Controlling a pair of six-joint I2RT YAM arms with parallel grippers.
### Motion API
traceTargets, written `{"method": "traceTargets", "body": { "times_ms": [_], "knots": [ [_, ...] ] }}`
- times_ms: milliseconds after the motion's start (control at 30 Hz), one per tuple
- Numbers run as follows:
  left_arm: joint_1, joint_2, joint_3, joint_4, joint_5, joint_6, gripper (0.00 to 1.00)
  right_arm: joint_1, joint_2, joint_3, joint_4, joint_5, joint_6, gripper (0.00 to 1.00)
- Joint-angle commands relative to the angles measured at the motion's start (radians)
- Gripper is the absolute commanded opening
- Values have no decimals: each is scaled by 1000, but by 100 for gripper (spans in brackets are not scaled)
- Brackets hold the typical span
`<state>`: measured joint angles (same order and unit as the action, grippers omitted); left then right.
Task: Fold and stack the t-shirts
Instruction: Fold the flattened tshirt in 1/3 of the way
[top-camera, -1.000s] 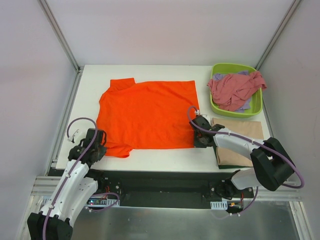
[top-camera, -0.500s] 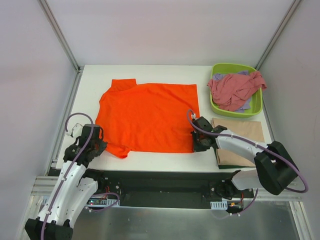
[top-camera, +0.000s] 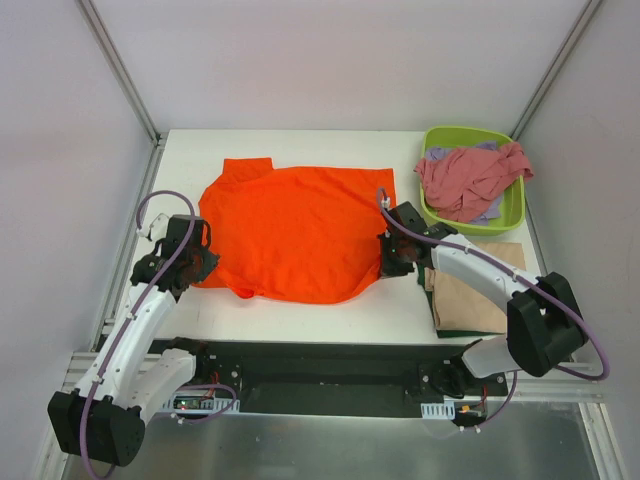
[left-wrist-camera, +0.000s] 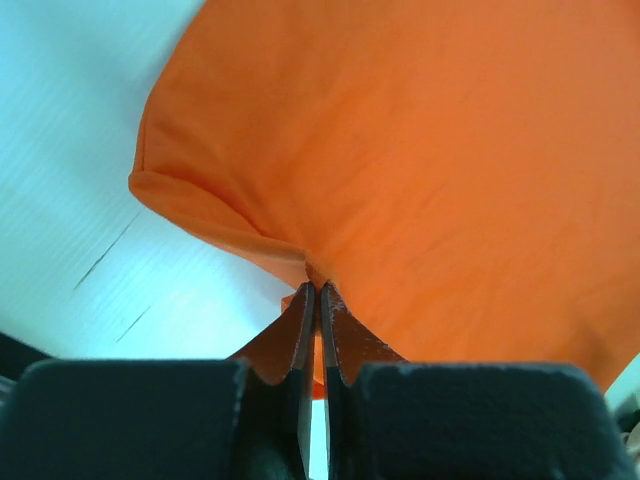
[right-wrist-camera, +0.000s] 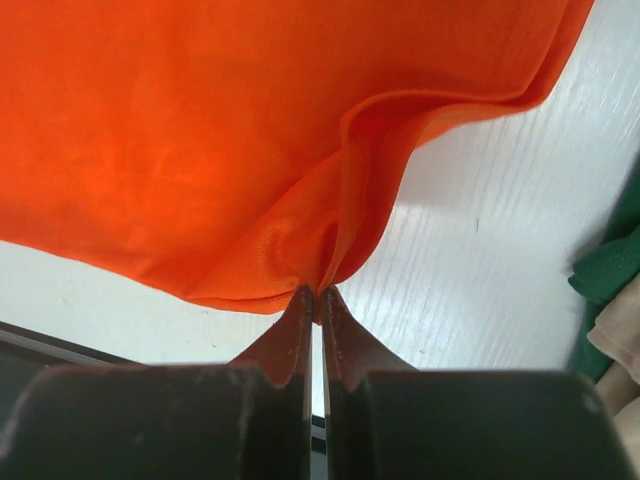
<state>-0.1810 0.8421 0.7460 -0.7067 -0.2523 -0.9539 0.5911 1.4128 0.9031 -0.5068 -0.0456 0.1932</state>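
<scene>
The bright orange t-shirt (top-camera: 290, 230) lies spread on the white table, its near edge lifted and bunched. My left gripper (top-camera: 205, 262) is shut on the shirt's near left corner; the left wrist view shows orange cloth (left-wrist-camera: 420, 170) pinched at the fingertips. My right gripper (top-camera: 388, 258) is shut on the near right corner, with the cloth (right-wrist-camera: 250, 150) pulled into folds at the tips. A folded tan shirt (top-camera: 480, 285) lies on a dark green one (top-camera: 470, 329) at the right. A dusty pink shirt (top-camera: 470, 178) and a lavender one (top-camera: 487, 212) sit crumpled in the tub.
The lime-green plastic tub (top-camera: 440, 215) stands at the back right corner. Grey walls and metal rails enclose the table (top-camera: 180, 170) on three sides. The folded stack's dark green edge shows in the right wrist view (right-wrist-camera: 610, 270).
Both grippers have lifted the shirt's near edge and carried it away from me, toward the back. The near hem now curves and bunches instead of lying flat.
</scene>
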Motion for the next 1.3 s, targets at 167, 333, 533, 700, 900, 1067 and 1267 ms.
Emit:
{"method": "traceTargets", "body": {
  "times_ms": [167, 333, 533, 700, 900, 1067, 1267],
  "knots": [
    [51, 144, 142, 104, -61, 44, 0, -88, 67, 140, -62, -57, -12, 4],
    [84, 225, 191, 148, -42, 63, 0, -146, 101, 189, -52, -91, -15, 4],
    [107, 330, 256, 214, -16, 96, 0, -188, 159, 261, -35, -119, -21, 4],
    [124, 439, 334, 231, -10, 124, 0, -218, 213, 313, -33, -123, -20, 4],
    [146, 586, 417, 253, 10, 145, 0, -250, 288, 381, -21, -123, -34, 6],
    [149, 713, 518, 263, 51, 191, 0, -274, 345, 427, -1, -105, -46, 7],
    [149, 825, 587, 277, 53, 234, 4, -289, 388, 457, 13, -57, -37, 13]
  ]
}}
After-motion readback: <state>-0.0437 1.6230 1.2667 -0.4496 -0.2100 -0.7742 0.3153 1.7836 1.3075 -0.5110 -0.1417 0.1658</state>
